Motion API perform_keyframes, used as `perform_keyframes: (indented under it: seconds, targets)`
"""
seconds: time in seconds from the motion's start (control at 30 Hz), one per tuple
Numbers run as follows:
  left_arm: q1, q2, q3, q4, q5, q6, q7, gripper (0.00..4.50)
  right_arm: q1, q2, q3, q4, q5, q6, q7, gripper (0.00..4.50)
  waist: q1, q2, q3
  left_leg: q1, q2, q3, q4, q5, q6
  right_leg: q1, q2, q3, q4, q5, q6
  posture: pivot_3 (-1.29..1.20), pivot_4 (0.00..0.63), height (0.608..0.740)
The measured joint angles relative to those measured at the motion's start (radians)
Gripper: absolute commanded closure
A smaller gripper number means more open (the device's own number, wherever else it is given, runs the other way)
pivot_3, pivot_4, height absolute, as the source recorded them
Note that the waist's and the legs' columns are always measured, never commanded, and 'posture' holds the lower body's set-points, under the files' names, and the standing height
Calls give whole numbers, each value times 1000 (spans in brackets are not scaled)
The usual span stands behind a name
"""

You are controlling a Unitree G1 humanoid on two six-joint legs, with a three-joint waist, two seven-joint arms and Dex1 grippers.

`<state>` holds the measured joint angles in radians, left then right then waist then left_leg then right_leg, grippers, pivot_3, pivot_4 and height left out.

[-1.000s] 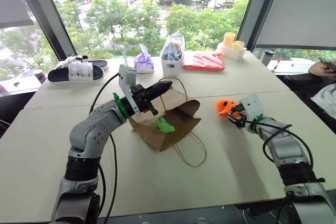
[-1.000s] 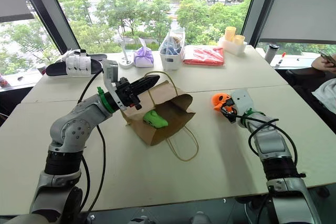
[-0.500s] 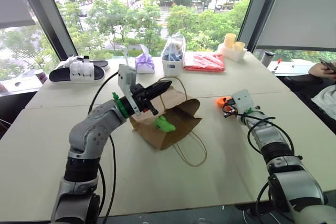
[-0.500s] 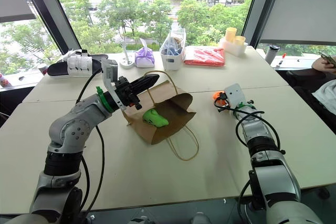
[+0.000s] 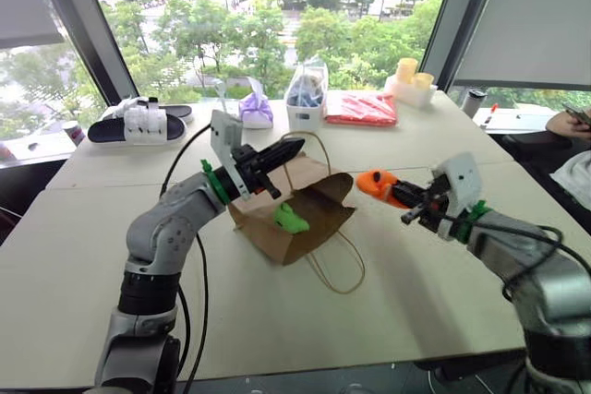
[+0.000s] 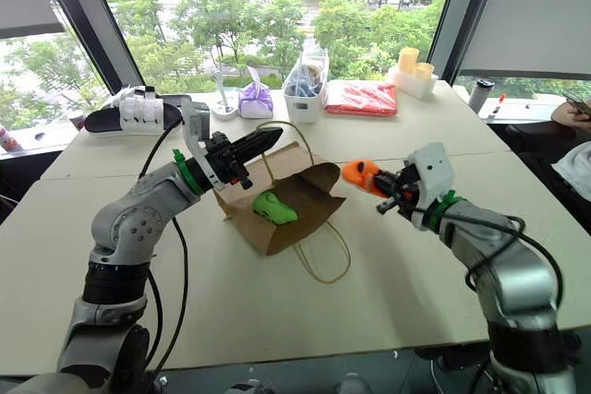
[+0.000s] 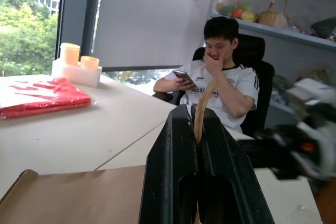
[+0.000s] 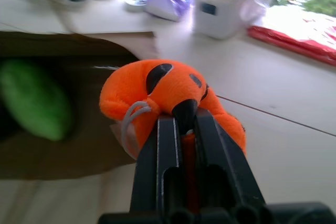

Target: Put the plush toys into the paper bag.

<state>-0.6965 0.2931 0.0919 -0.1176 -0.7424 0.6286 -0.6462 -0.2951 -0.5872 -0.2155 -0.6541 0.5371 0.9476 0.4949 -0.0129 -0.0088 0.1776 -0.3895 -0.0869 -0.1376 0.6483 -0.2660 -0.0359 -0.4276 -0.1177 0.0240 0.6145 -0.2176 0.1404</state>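
- Pale surface (image 5: 388, 292) by the windows: brown paper bag (image 5: 294, 214) lies sideways, mouth facing right, green plush toy (image 5: 290, 220) half hidden inside.
- Left hand (image 5: 292, 148) pinches its twine handle (image 7: 202, 106).
- Right hand (image 5: 404, 200) grips the orange plush toy (image 5: 376, 184), airborne beside the mouth.

Head stereo pair overlooking table (image 5: 277, 320), wrist views close along each tool

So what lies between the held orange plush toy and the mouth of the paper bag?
Only bare table. In the right eye view the orange plush toy, clamped in the right gripper, hangs just right of the paper bag mouth.
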Motion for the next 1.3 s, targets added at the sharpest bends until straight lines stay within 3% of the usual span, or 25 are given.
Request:
perform_keyframes:
  seconds: [0.13, 0.27, 0.43, 0.7, 0.8, 0.87, 0.9, 1.07, 1.3]
  targets:
    - [-11, -1, 0, 0, -3, 0, -7, 4500, 10, 126, 65, -87, 76, 128, -105, 4465, 2, 0, 0, 0, 0, 1, 1, 0, 0, 1, 0, 0, 0, 0, 0, 0, 150, 740]
    - [-10, 1, 1, -2, -11, 9, -10, 4500, -2, 189, 202, -25, 29, 107, -166, 4465, 2, 0, 0, 0, -1, 1, 1, 0, 0, 1, 0, 0, 0, 0, 0, 0, 150, 740]
    - [-4, 6, 1, -19, -34, 45, -10, 4500, -132, 238, 322, 258, -124, -59, -191, 4465, -1, 0, 0, 0, -1, 1, 0, 1, -1, 0, 0, 0, 1, 0, 0, 0, 150, 740]
    - [11, 1, 1, -58, -48, 64, 8, 4500, -407, 369, 411, 807, -306, -391, -132, 4465, -6, 0, 0, 0, -1, 1, -1, 4, -7, -2, 0, 0, 2, 0, 0, 0, 150, 740]
    - [15, 1, 2, -60, -49, 64, 20, 4500, -429, 393, 419, 903, -340, -459, -112, 3320, -5, 0, 0, 0, -1, 1, -1, 4, -7, -2, 0, 0, 1, 0, 0, 0, 150, 740]
    - [15, 1, 1, -60, -50, 64, 25, 4500, -432, 405, 418, 937, -355, -474, -105, 2264, -7, 0, 0, 0, -1, 1, -1, 4, -7, -2, 0, 0, 1, 0, 0, 0, 150, 740]
    - [15, 0, 2, -60, -50, 64, 29, 4500, -431, 405, 418, 939, -361, -472, -103, 1838, -7, 0, 0, 0, -1, 1, -1, 4, -7, -2, 0, 0, 1, 0, 0, 0, 150, 740]
    - [19, 2, 5, -57, -48, 58, 44, 4500, -310, 296, 432, 661, -366, -375, -44, 1838, 1, 0, 0, -2, -1, 0, -1, 4, -7, -3, 0, 0, 1, 0, 0, 0, 150, 740]
    - [15, 3, 8, -40, -36, 47, 45, 4500, -143, 129, 244, 217, -238, -118, -11, 1838, 0, 0, 0, -1, -1, 0, -1, 1, -2, -2, 0, 0, 1, 0, 0, 0, 150, 740]
